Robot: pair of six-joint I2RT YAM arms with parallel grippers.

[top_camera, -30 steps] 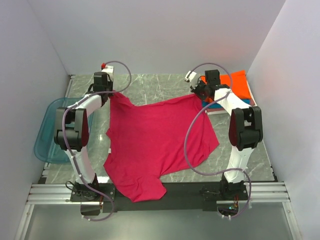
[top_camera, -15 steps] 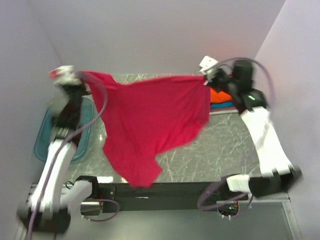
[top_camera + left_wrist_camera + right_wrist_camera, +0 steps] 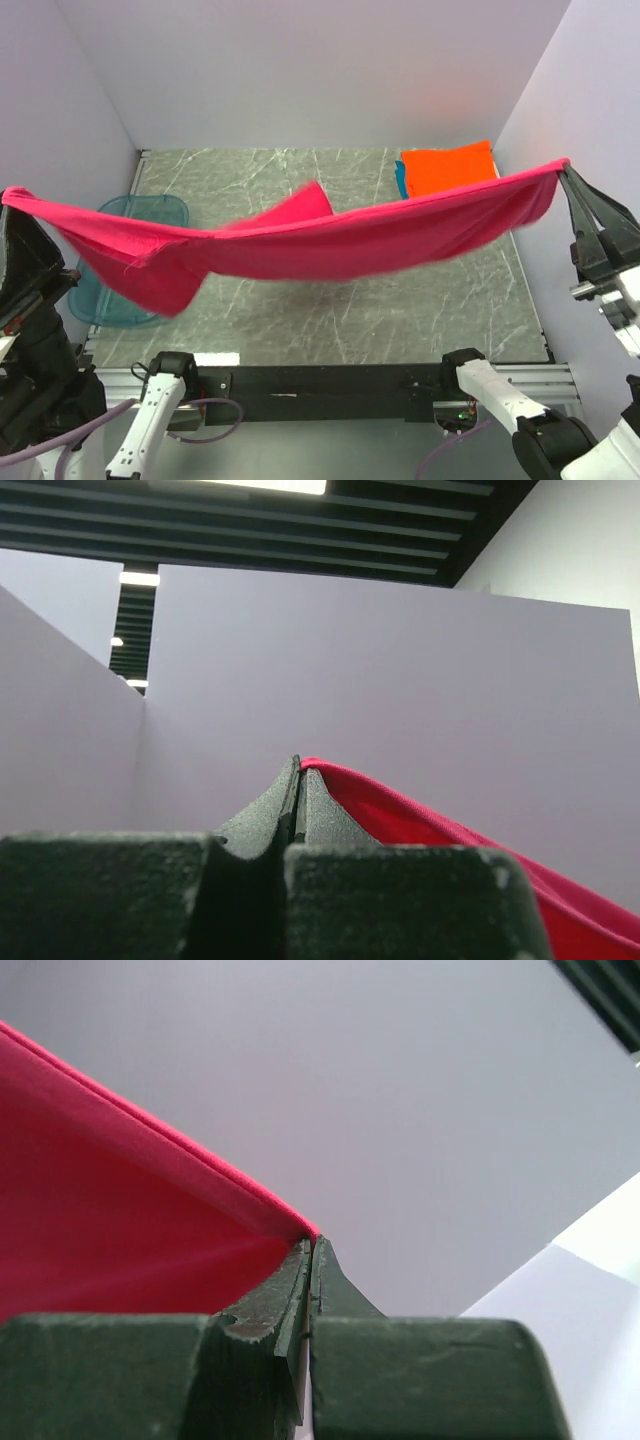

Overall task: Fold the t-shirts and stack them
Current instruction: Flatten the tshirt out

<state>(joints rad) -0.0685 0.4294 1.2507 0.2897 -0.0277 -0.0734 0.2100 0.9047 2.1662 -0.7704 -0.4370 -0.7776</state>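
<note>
Stretching between the two raised arms, the magenta-red t-shirt (image 3: 330, 245) hangs in the air above the marble table (image 3: 420, 320) as a sagging band. The left gripper (image 3: 12, 198) is clenched on one edge at far left, on the blue tray (image 3: 150, 208) side; the right gripper (image 3: 563, 168) pinches the opposite edge at far right. Both wrist views show jaws pressed together on red cloth. An orange folded shirt (image 3: 447, 168) lies on a teal shirt (image 3: 400, 180) at the table's far right corner

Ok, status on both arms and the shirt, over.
Both shut: left pincer, right pincer on magenta-red t-shirt. Stretched midair over table. No obstruction seen.
</note>
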